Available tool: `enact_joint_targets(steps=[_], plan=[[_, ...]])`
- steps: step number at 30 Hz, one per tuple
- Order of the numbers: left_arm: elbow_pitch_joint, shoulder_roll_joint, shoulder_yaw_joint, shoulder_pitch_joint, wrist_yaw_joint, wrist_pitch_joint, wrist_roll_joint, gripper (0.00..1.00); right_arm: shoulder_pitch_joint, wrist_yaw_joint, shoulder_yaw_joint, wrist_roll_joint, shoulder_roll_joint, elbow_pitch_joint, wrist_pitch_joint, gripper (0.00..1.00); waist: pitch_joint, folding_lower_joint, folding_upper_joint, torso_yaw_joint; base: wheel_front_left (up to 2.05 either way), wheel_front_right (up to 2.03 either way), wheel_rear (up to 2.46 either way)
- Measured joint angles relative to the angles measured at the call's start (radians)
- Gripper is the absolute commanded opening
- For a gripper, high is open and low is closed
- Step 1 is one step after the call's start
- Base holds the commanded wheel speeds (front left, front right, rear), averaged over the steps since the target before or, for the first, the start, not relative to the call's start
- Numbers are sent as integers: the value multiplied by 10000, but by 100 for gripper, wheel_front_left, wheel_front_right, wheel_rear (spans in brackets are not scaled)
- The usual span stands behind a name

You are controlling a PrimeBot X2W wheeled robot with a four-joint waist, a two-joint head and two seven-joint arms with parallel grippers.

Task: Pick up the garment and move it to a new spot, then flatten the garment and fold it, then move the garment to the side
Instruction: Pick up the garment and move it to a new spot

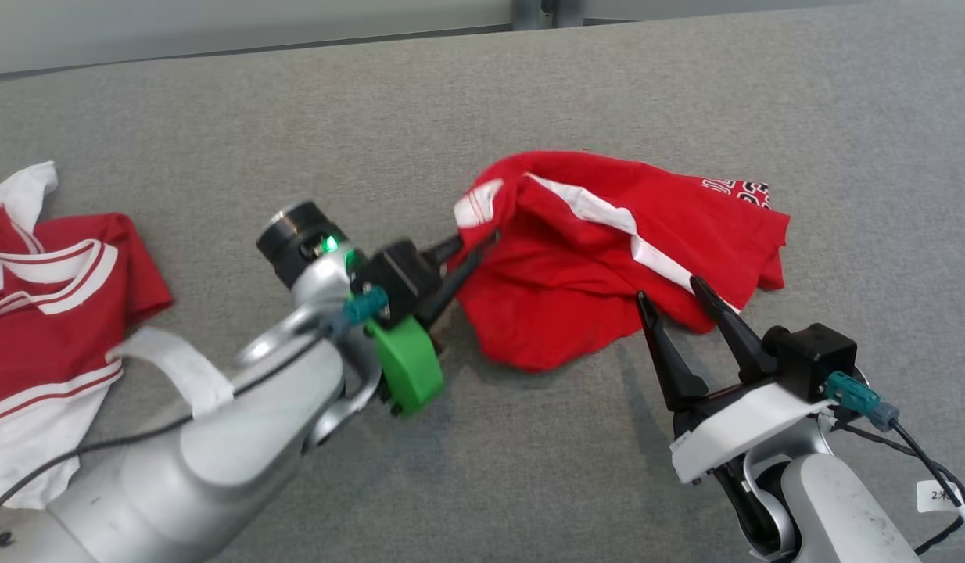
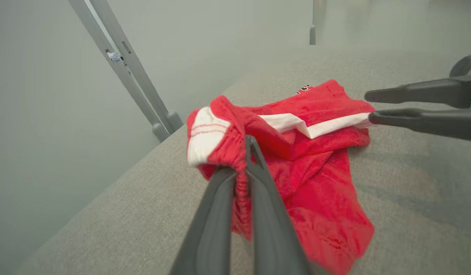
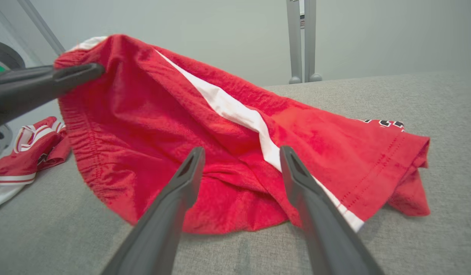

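Observation:
The garment (image 1: 608, 258) is a crumpled pair of red shorts with a white side stripe, lying mid-table on the grey cloth surface. My left gripper (image 1: 478, 246) is shut on its elastic waistband at the left end and holds that corner lifted; the left wrist view shows the garment (image 2: 319, 168) bunched between the fingers (image 2: 258, 179). My right gripper (image 1: 672, 291) stands open at the garment's near edge, its tips just over the cloth. In the right wrist view the garment (image 3: 228, 152) rises in front of the open right gripper (image 3: 241, 152).
A second red-and-white garment (image 1: 52, 313) lies at the table's left edge, partly under my left forearm. Grey metal legs (image 2: 144, 88) stand beyond the table's far edge. Bare grey surface (image 1: 529, 461) stretches between both arms.

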Motion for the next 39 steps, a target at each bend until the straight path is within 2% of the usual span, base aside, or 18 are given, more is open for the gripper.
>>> enact_joint_targets(steps=[5,9,12,13,14,20,26,31,33,35,39], plan=[[-907,734,-909,1129,73,-73,723,0,184,0,-59,-46,-25,-113,199,100,-193,0,0,379,0,0,0],[-1156,1049,-1172,1722,119,184,1083,0,343,0,-50,-38,-29,-130,351,100,-503,0,0,483,0,0,0],[-1106,1312,-1256,2124,345,426,1237,0,380,0,-54,-8,-50,-150,428,100,-737,0,0,517,0,0,0],[-1072,1361,-1256,2253,418,433,1220,42,425,0,-79,0,-56,-153,431,100,-811,0,0,523,0,0,0],[-1030,1381,-1267,2369,504,491,1206,100,486,0,-104,4,-59,-159,433,100,-879,0,0,527,0,0,0],[-639,1348,-1108,3123,949,698,627,100,676,0,-190,54,-48,-169,487,100,-1213,0,0,516,0,0,0],[-828,1233,205,4078,1797,-221,-872,100,899,0,-583,58,-136,-213,681,100,-1465,0,0,517,0,0,0],[-1632,811,2460,4988,2424,-732,-2148,100,1001,-4,-1634,-453,42,-211,581,100,-1586,0,0,640,0,0,0],[-2286,326,4065,5519,2558,-777,-2136,100,1122,-2,-1929,-447,267,-207,431,100,-1675,0,0,706,0,0,0],[-2871,-282,5637,6165,2368,-796,-1992,100,1196,-4,-2138,-171,345,-219,205,100,-1770,0,0,796,0,0,0],[-3085,-1417,7795,7519,1691,-790,-1313,100,1287,-2,-2562,-12,474,-119,-130,100,-2046,0,0,955,0,0,0]])
